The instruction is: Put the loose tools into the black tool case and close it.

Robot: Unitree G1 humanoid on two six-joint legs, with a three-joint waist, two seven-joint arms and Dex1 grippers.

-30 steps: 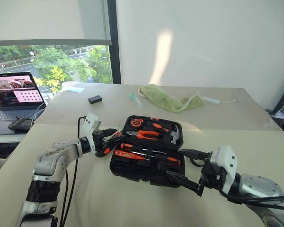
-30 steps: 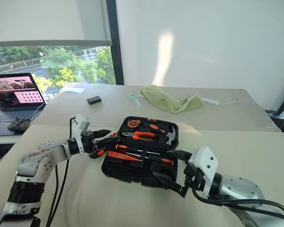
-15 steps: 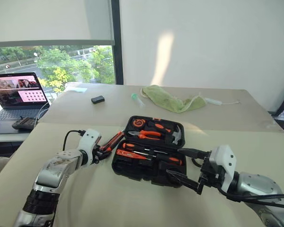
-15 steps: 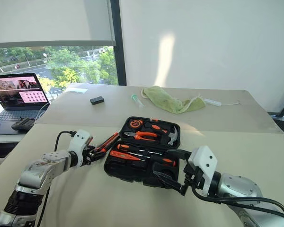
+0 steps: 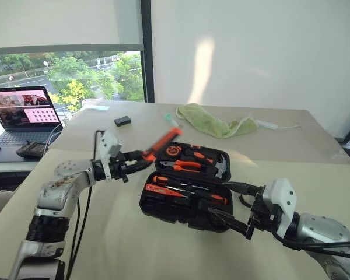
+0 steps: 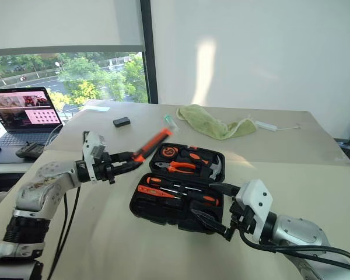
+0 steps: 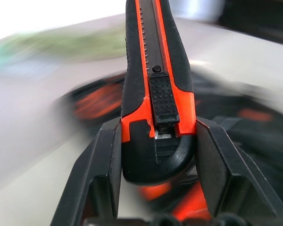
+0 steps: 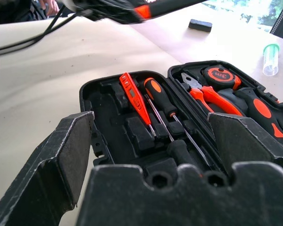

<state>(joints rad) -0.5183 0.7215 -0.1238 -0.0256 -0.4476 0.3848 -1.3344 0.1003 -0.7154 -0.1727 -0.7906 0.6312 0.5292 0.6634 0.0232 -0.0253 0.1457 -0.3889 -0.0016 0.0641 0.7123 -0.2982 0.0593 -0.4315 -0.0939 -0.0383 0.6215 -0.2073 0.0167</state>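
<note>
The black tool case (image 5: 163,205) lies open on the table. Its far half holds pliers (image 5: 184,165), a hammer and a tape measure. Its near half holds a screwdriver (image 8: 162,101) and an orange tester pen (image 8: 132,92). My left gripper (image 5: 137,161) is shut on the black end of the orange-black utility knife (image 5: 161,143), held in the air left of the case with its tip slanting up over the case's far left corner. In the left wrist view the fingers (image 7: 104,165) clamp the knife (image 7: 155,70) from both sides. My right gripper (image 5: 217,200) hovers open at the case's near right corner.
A laptop (image 5: 20,111) and a black device (image 5: 29,150) sit on a side desk at the far left. On the back table lie a small black box (image 5: 122,121), a small tube (image 5: 170,118), a green cloth (image 5: 216,123) and a white cable (image 5: 268,124).
The left gripper closed on the utility knife lying by the case's left edge, then lifted it off the table and swung its tip up toward the case. The right arm stayed still.
</note>
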